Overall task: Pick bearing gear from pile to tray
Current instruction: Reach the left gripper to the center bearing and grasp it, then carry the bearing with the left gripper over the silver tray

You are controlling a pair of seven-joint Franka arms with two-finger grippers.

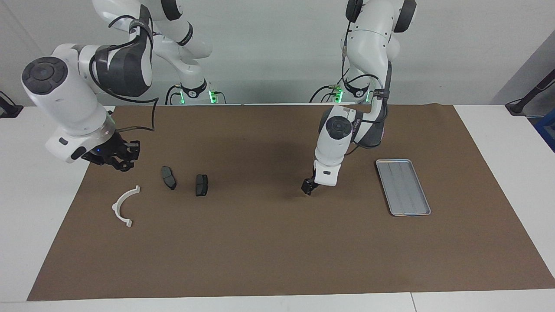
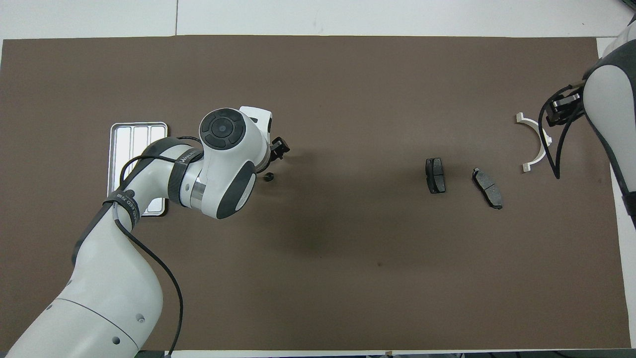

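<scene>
The left end effector [image 1: 308,189], jaws apart, hangs low over the small black round bearing gear [image 2: 269,176], which only the overhead view shows, on the brown mat beside the silver tray [image 1: 392,164]; the right end effector [image 1: 123,158], nearly closed, waits above the white bracket [image 1: 122,205].

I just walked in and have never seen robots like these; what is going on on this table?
The left gripper is down low at a tiny black round part lying mid-mat, its fingers open. Beside it, toward the left arm's end of the table, lies an empty silver tray. The right arm waits, its gripper raised near a white half-ring bracket and two dark brake pads at its own end.
</scene>
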